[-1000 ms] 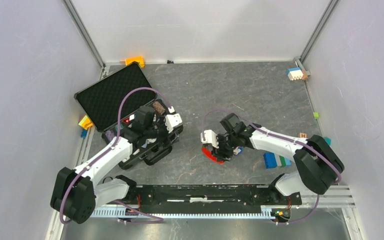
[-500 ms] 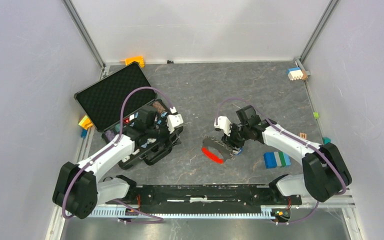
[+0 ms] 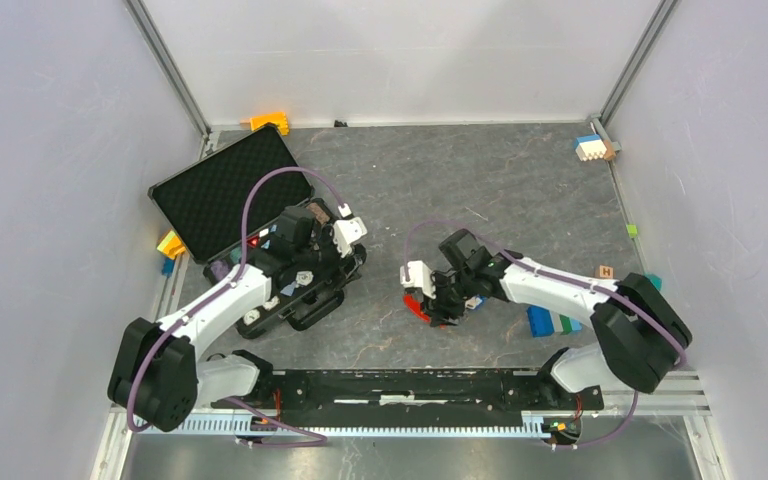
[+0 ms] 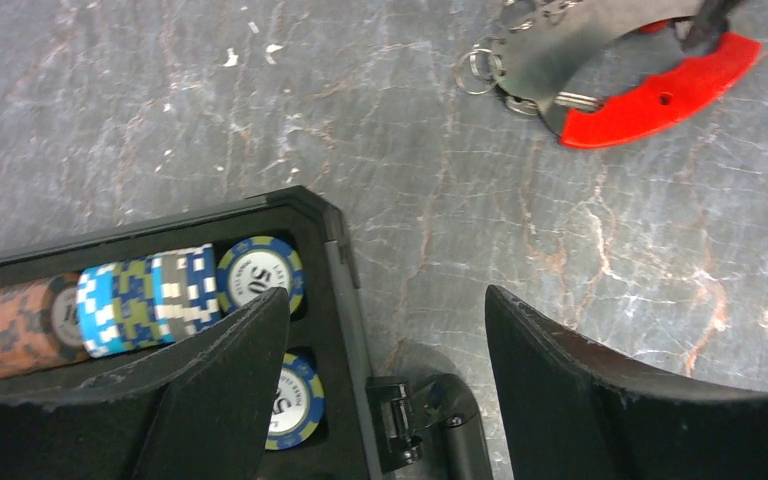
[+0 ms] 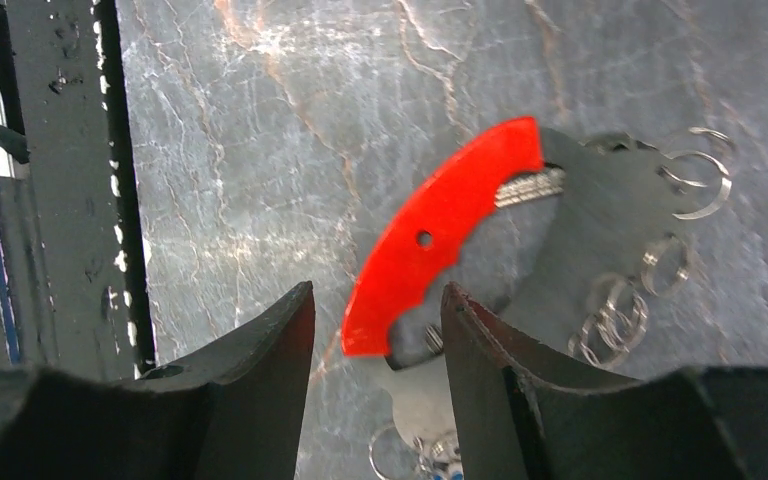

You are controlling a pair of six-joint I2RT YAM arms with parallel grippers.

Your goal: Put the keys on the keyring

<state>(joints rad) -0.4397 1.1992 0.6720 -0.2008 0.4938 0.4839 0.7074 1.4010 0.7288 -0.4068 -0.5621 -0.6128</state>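
**Q:** Where is the keyring lying, and what are you doing to it?

**A:** The keyring [image 5: 600,210] is lying flat on the table [image 4: 160,100], well out from the open case [image 4: 330,215]. Its grey curved strap is fanning out to small rings [image 5: 695,170], and the long red clip [image 5: 440,230] is lying across it. I am bringing my right gripper [image 5: 378,290] down over the clip's near end, with one finger on each side of it. The jaws are standing partway apart. I cannot tell whether they are already pressing on the clip or only bracketing it.

**Q:** Why are you going for that end?

**A:** I am judging it to be the thickest and stiffest part. It looks easier to pinch than the thin strap or the loose rings, which I expect would slide.

**Q:** And the keys?

**A:** I am seeing a toothed metal blade [image 5: 530,187] poking out from under the clip, and it may be a key. I am not making out any red or blue key head, so I cannot say where the keys are.

**Q:** What is your left hand doing?

**A:** My left gripper [image 4: 388,295] is hovering over the case's corner, above the poker chips [image 4: 260,285]. Its jaws are spread wide and holding nothing. I am taking that as waiting clear of the work, ready to come across once the ring is steadied.
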